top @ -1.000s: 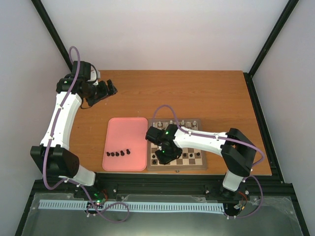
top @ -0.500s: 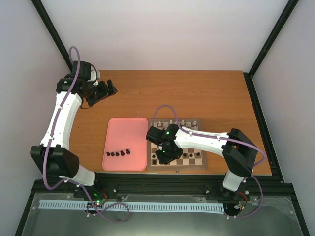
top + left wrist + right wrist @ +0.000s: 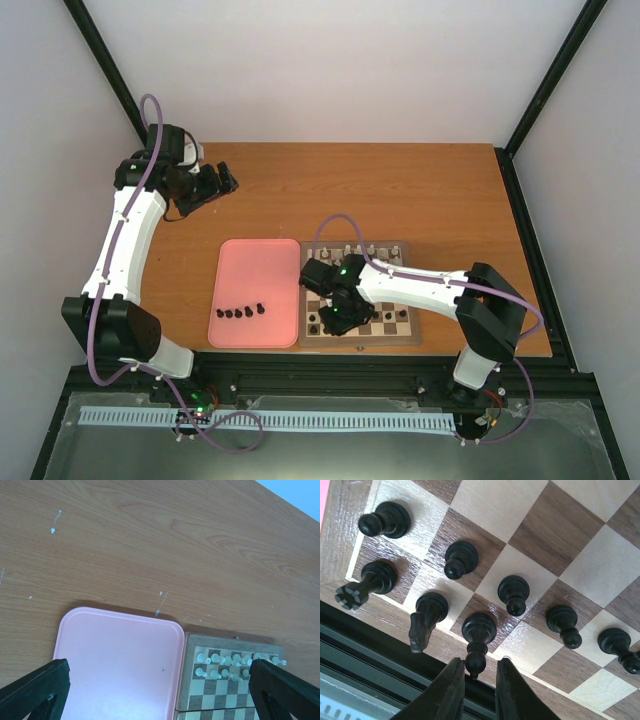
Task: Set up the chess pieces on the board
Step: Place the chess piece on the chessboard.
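Note:
On the board point(image 3: 555, 535), black chess pieces stand along the near edge: a rook point(image 3: 372, 580), a knight point(image 3: 425, 612), a bishop point(image 3: 478, 630) and several pawns point(image 3: 460, 557). My right gripper point(image 3: 480, 667) is open by a narrow gap around the bishop's top, and the bishop stands on its square. From above, this gripper point(image 3: 330, 320) hangs over the board's point(image 3: 395, 322) near left corner. Several more black pieces point(image 3: 240, 312) lie in a row on the pink tray point(image 3: 255, 270). My left gripper point(image 3: 225, 180) is open and empty, far back left.
White pieces point(image 3: 365, 250) fill the board's far rows, also seen in the left wrist view as white pieces point(image 3: 230, 662). The pink tray point(image 3: 115, 660) lies against the board's point(image 3: 220, 690) left side. The table's front edge and black rail run just below the board.
My right gripper's jaws have parted a little around the bishop, which stays standing on the board. The right arm shifted only slightly. The left arm has not moved.

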`<state>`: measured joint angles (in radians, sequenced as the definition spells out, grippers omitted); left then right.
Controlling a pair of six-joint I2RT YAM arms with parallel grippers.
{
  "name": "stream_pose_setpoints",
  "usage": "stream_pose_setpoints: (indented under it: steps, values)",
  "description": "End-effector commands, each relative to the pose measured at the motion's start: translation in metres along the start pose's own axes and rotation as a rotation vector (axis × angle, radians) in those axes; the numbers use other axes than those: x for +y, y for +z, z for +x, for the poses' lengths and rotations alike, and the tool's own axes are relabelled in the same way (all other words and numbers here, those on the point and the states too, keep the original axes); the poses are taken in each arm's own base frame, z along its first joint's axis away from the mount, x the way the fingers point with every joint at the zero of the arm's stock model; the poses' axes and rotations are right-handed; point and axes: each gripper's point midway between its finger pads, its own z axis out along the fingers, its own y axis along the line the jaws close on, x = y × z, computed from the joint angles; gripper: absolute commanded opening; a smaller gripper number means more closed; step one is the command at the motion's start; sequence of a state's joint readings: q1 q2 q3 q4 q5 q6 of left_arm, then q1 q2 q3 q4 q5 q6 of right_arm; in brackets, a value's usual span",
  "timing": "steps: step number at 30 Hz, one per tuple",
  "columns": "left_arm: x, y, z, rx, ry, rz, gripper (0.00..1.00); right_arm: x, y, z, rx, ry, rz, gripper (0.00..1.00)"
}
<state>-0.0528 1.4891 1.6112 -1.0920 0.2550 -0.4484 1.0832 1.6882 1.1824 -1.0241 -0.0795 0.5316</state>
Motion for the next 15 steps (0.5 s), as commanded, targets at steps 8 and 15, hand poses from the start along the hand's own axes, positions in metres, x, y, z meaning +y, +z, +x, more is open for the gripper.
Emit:
stream_pose_setpoints:
  steps: [8,15]
  values:
    - [-0.0068,-0.0056,-0.0032,-0.025,0.024,0.021,1.00,0.0033,-0.0079,0.0065,-0.009,-0.006,-0.025,0.20]
    - [-0.0065,-0.0054,-0.0041,-0.026,0.023,0.019,1.00,0.0060,-0.0157,0.0030,-0.036,-0.012,-0.040,0.23]
